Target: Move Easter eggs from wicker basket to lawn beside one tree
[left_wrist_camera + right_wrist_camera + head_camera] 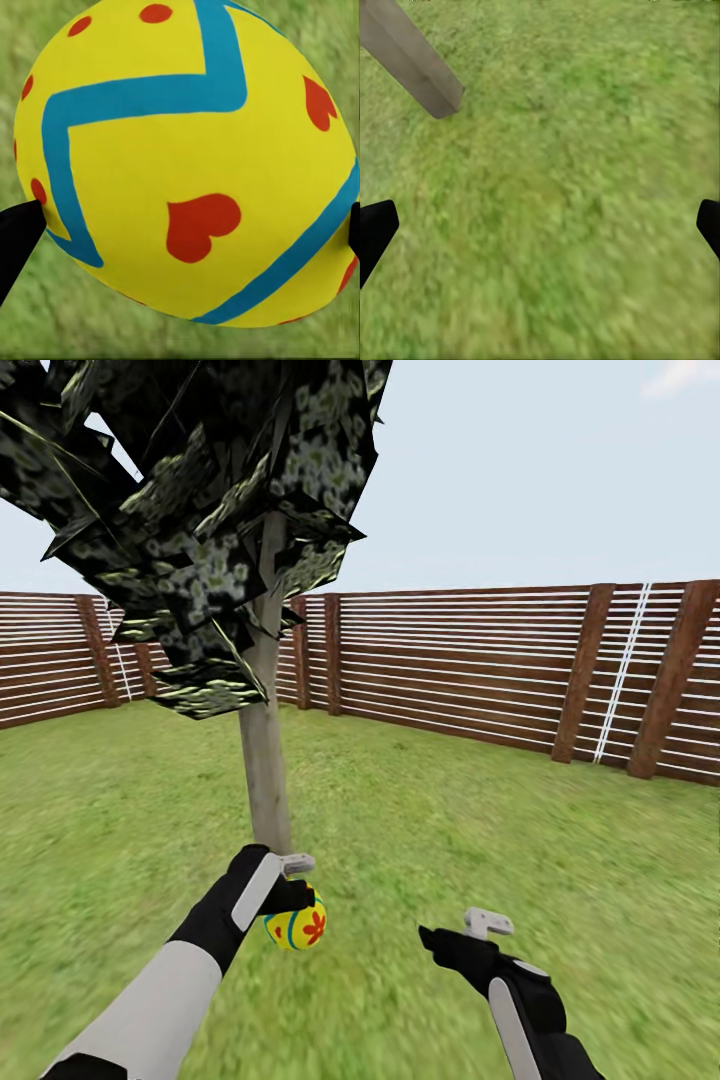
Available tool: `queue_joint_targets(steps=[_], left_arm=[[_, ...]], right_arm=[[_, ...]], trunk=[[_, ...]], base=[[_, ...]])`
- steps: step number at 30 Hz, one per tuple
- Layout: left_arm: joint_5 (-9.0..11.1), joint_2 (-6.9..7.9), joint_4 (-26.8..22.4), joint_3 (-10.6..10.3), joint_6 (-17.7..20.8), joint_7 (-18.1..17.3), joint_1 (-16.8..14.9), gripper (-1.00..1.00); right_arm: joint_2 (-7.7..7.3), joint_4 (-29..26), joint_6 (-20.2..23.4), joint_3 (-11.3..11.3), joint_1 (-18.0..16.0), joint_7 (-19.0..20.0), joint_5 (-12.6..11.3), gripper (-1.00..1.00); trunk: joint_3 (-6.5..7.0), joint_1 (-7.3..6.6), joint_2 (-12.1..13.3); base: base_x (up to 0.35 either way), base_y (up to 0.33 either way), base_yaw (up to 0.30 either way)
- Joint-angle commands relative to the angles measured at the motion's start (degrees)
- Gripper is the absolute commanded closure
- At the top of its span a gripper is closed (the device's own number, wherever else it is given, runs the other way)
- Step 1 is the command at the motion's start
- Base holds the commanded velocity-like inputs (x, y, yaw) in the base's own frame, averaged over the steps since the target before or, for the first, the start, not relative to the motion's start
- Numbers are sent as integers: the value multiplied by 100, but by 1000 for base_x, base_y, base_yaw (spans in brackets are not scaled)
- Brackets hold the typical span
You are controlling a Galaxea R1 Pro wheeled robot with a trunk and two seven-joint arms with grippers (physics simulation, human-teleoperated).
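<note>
One egg (pixel 296 928) sat clamped in the left tool (pixel 287 888), held low just beside the trunk of the tree (pixel 264 760), probably for setting down at its foot. Near it, the right tool (pixel 462 932) hung apart and empty. Lawn (pixel 450 820) lay flat and mottled; a slatted fence (pixel 450 670) ringed it.

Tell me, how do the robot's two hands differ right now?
The left gripper is shut on a yellow egg painted with blue bands and red marks; the right gripper is open and holds nothing, with bare grass between its fingers. The left gripper is close to the foot of the tree trunk; the right gripper is farther off to the side. Both are black and hang low over the lawn.
</note>
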Motion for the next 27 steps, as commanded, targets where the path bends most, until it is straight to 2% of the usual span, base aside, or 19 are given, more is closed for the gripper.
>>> queue_joint_targets(steps=[1, 5, 14, 19, 27], left_arm=[[60, 0, -1, -12, 13, 55, -2, 100], [62, -3, 3, -12, 11, 55, 0, 100], [45, -15, 46, -12, 7, 60, -15, 100], [59, -100, 972, -12, -99, 60, -361, 100], [53, -134, 1134, -12, -224, 60, -437, 100]], right_arm=[[-2, -9, 19, -4, -4, -49, -59, -100], [-4, -10, 17, -32, -4, -47, -59, -100], [-5, -2, 17, -31, -4, -56, -54, -100], [-5, -16, 17, -37, -4, -55, -59, -100], [-5, -20, 17, -39, -4, -54, -59, -100]], trunk=[[-6, -1, -3], [-6, -1, -3], [-6, -1, -3], [-6, -1, -3], [-8, -1, -3]], base=[[0, 0, -4], [69, -15, -2], [255, -182, 0], [263, -216, 0], [245, -238, 100]])
